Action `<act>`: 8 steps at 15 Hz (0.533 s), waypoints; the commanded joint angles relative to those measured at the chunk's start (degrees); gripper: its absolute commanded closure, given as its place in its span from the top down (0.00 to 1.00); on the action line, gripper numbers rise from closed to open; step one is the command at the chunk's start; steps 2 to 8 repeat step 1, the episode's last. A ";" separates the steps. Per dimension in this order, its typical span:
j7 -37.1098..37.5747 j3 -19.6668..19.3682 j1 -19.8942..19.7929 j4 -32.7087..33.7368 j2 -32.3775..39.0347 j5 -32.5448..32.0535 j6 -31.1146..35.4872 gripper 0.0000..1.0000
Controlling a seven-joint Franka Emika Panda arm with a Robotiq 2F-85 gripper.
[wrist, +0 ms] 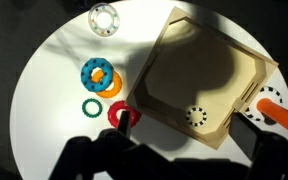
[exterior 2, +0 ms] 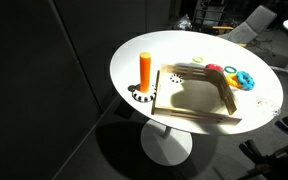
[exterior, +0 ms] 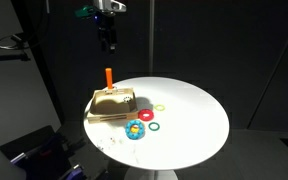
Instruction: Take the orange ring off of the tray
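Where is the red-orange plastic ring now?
Wrist view: the red-orange ring lies on the white table beside the left edge of the tan wooden tray, right of the dark green ring.

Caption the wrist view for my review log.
Wrist view: orange ring on the table beside the tray, near a green ring and a blue ring; peg at the tray's corner.

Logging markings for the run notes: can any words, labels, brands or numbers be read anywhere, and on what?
None readable. The tray, the orange peg, the coloured rings and the white table show no lettering in any view; the tray is unmarked, with a separate black-and-white ring lying in it.
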 commanded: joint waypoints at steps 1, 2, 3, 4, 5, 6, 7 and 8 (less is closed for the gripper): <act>-0.11 1.01 -1.03 0.07 0.14 0.12 -0.11 1.00; -0.11 1.01 -1.03 0.07 0.14 0.12 -0.11 1.00; -0.11 1.01 -1.03 0.07 0.14 0.12 -0.11 1.00; -0.11 1.01 -1.03 0.07 0.14 0.12 -0.11 1.00; -0.11 1.01 -1.03 0.07 0.14 0.12 -0.11 1.00; -0.11 1.01 -1.03 0.07 0.14 0.12 -0.11 1.00; -0.11 1.01 -1.03 0.07 0.14 0.12 -0.11 1.00; -0.11 1.01 -1.03 0.07 0.14 0.12 -0.11 1.00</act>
